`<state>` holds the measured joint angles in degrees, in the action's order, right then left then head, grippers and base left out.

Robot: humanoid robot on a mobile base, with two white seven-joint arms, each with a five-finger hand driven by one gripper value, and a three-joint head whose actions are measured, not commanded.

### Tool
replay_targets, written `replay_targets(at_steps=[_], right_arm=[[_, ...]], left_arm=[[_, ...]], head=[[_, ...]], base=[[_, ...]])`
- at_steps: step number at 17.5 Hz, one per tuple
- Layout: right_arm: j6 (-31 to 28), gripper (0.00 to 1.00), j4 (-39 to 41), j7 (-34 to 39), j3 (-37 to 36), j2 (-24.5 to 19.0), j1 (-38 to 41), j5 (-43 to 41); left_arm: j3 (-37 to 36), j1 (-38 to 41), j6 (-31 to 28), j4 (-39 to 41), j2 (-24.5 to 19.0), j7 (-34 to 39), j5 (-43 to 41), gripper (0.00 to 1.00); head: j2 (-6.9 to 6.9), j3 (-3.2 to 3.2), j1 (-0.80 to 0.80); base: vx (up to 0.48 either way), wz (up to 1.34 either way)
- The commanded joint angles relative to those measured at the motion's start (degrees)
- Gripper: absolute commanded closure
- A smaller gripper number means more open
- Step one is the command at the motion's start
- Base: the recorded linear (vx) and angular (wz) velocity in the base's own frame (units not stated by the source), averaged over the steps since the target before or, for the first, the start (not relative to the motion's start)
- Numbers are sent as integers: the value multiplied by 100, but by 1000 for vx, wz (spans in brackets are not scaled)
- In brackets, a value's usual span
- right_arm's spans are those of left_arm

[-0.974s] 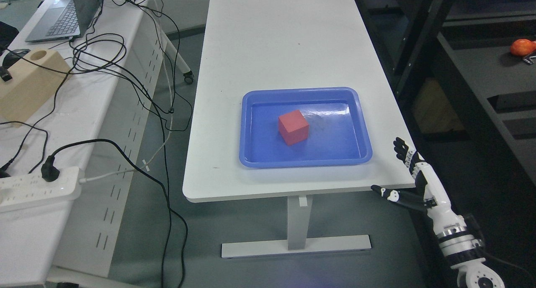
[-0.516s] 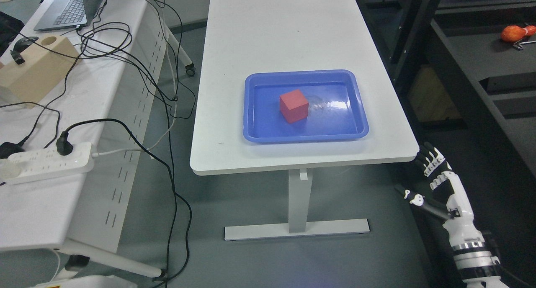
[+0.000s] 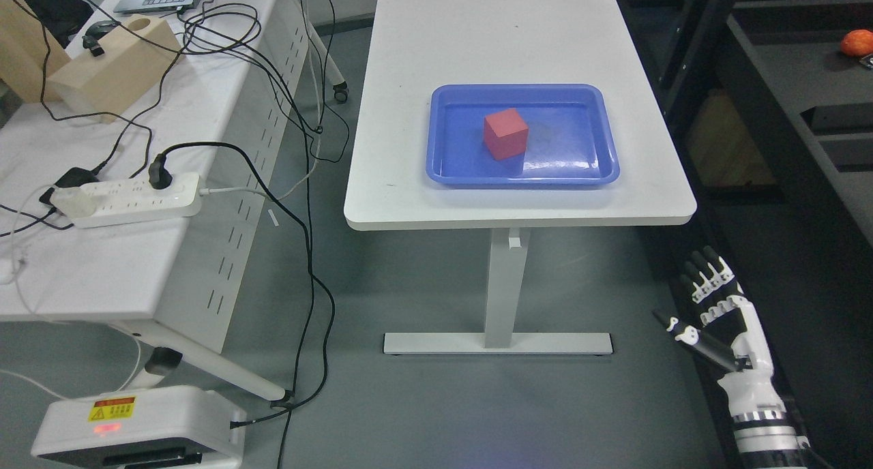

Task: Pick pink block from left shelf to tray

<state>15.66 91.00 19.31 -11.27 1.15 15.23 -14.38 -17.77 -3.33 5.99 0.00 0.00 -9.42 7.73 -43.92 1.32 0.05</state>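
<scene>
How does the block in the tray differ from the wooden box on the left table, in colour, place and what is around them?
The block is reddish pink with plain faces; the wooden box is pale tan and has a round hole in its top. The block sits alone inside the blue tray on the middle table; the wooden box stands on the left table, with black cables running over and beside it. Both are boxy and upright, and no hand touches either.

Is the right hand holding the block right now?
No. The block sits in the blue tray, while the right hand hangs open below the table edge.
</scene>
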Motion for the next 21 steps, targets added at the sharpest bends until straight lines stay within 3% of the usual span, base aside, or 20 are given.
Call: replay_targets(at_steps=[1,6,21], right_arm=[[-423,0,-205,-304,485,-15,-756,602],[-485,0,-205,-524,775,-15,-1188,823],[-450,0,-399,-568,776,-15,-1197,823]], left_arm=[[2,-1,26,100,-100,2,0,0],[-7,-1,25,100,-100,2,0,0],[2,-1,26,100,-100,2,0,0]], head=[[0,0,0],[0,0,0],[0,0,0]], base=[[-131,122],[-103,47],[-10,6]])
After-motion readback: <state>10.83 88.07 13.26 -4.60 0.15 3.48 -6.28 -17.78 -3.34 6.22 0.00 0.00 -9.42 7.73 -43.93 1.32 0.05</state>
